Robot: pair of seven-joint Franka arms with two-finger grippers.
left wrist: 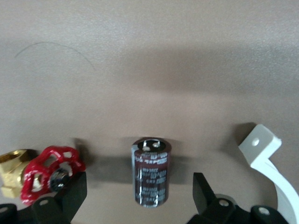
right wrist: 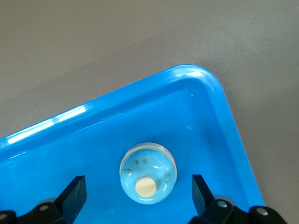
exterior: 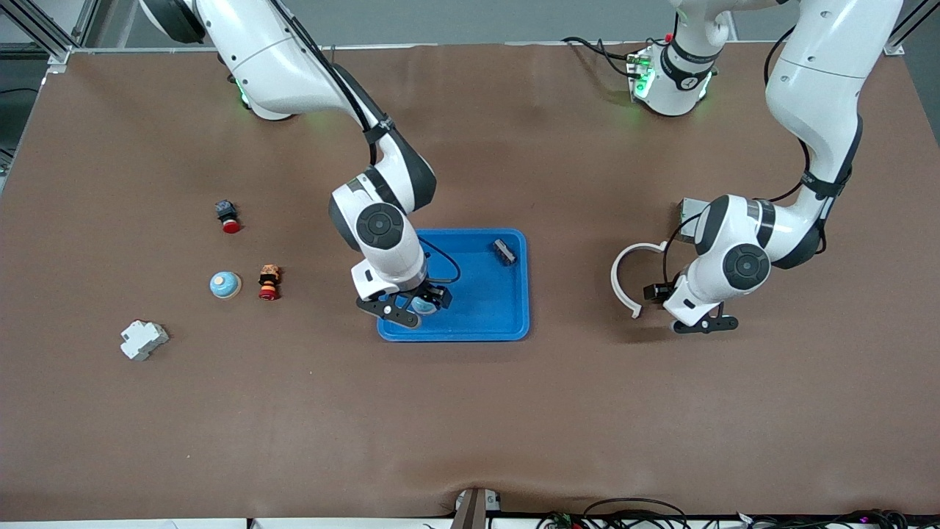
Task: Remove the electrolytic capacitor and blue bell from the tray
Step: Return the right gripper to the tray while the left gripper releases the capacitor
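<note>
One of the two parts is already lying outside the tray [exterior: 514,323]: the capacitor [left wrist: 151,177] is resting on the table between the spread fingers of the left gripper [exterior: 705,323], toward the left arm's end. Its neighbours, a red-handled valve [left wrist: 46,172] and a white clip [exterior: 624,283], are crowding it. Remaining is the bell [right wrist: 148,173], sitting near the tray's corner; the right gripper [exterior: 406,307] is hovering over it, fingers spread, with the rim pressing close.
</note>
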